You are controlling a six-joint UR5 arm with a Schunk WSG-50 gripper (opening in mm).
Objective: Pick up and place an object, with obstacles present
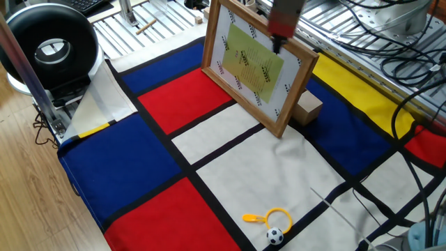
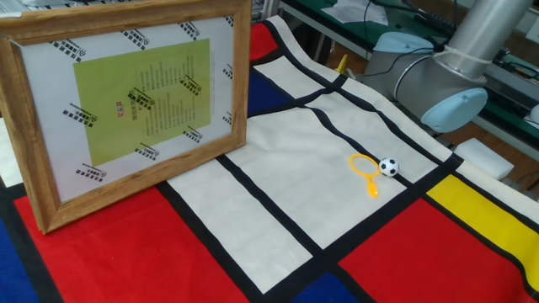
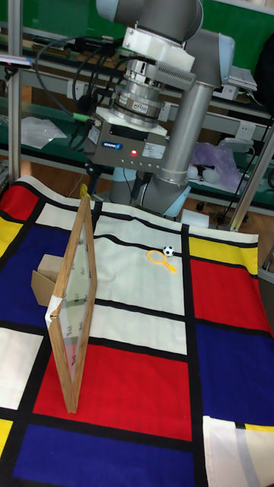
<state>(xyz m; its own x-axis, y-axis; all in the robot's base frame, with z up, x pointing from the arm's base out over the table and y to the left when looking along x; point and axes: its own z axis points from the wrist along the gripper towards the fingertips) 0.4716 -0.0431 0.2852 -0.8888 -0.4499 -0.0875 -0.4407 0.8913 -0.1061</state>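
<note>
1. The task is judged to be at an early stage; the wooden cube point(image 1: 307, 109) is being left untouched on the blue patch of the checked cloth point(image 1: 230, 157), just behind the upright picture frame point(image 1: 256, 64) and close against its back; nothing is being seen holding or lifting it.
2. The gripper point(image 1: 278, 43) is being shown as a blurred shape high above the frame's top edge, well clear of the cube; whether its jaws are apart or closed cannot be told, and nothing is being seen carried in them; in the tall fixed view the wrist, its housing and the fingers below are being shown.
3. What is being left to do, by this judgement: the cube is to be reached behind the frame, gripped, lifted clear and set down elsewhere without the frame being knocked; no target spot is being marked in the pictures.
4. Counted: one cube; one picture frame as the only obstacle; one yellow toy magnifying glass point(image 1: 277, 217) and one small football point(image 1: 275, 236), lying touching on a white patch well apart from the cube; one arm point(image 3: 171, 99).
</note>
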